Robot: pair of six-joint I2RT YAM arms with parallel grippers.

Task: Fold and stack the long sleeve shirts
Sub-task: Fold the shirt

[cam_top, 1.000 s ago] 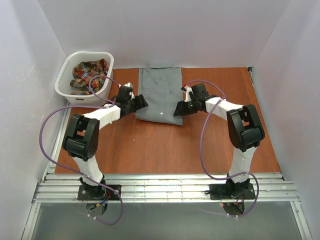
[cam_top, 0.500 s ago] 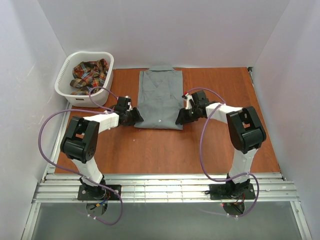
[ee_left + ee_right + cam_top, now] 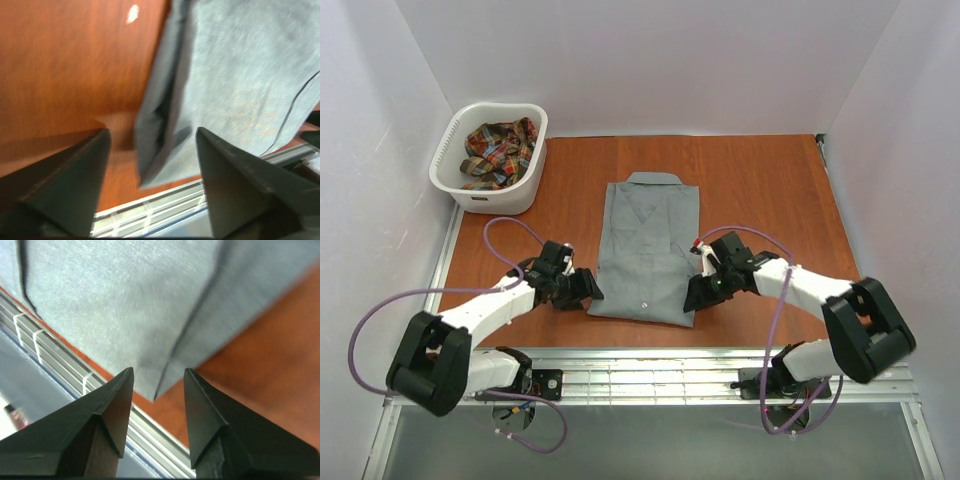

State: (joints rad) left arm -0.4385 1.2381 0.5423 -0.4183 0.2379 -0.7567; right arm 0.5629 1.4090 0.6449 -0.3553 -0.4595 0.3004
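Looking from above, the grey shirt [image 3: 648,250] lies folded flat between the left gripper [image 3: 582,290] and the right gripper [image 3: 698,293], one at each hem corner. Left wrist: jaws parted and empty. The soft, limp cloth lies just beyond the fingertips, probably best pinched at that layered corner. Right wrist: jaws narrowly apart, clasping nothing — the cloth edge is just ahead.

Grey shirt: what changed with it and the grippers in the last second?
The grey shirt was dragged toward the near edge of the table. The left gripper and right gripper, drawn back with it, now stand open at its near corners, cloth released. The plaid shirt stayed in the basket.
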